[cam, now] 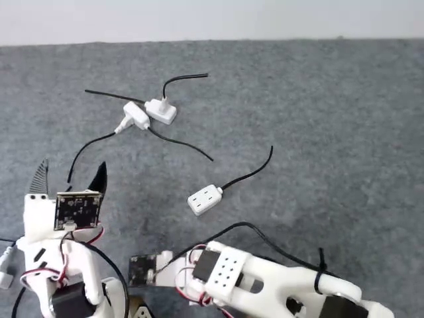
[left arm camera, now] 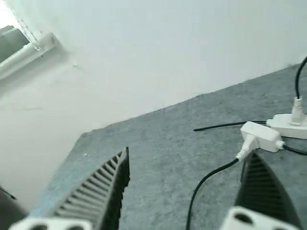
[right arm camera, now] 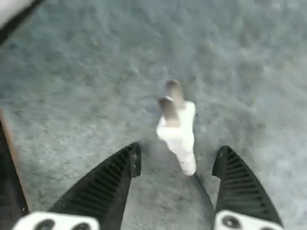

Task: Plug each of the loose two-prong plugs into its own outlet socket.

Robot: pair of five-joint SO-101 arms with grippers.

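My right fingers [right arm camera: 115, 177] are spread wide and hold nothing, and a loose two-prong plug [right arm camera: 176, 127] lies on the grey carpet [right arm camera: 72, 72] between their tips. My left fingers [left arm camera: 103, 187] are spread and empty too. Just past one tip, a white plug [left arm camera: 259, 136] is plugged into an outlet socket [left arm camera: 290, 127].

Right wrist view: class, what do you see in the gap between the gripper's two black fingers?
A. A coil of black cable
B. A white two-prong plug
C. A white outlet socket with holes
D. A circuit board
B: a white two-prong plug lies on the grey carpet in the gap of the open right gripper, touching neither finger, with its metal prongs showing.
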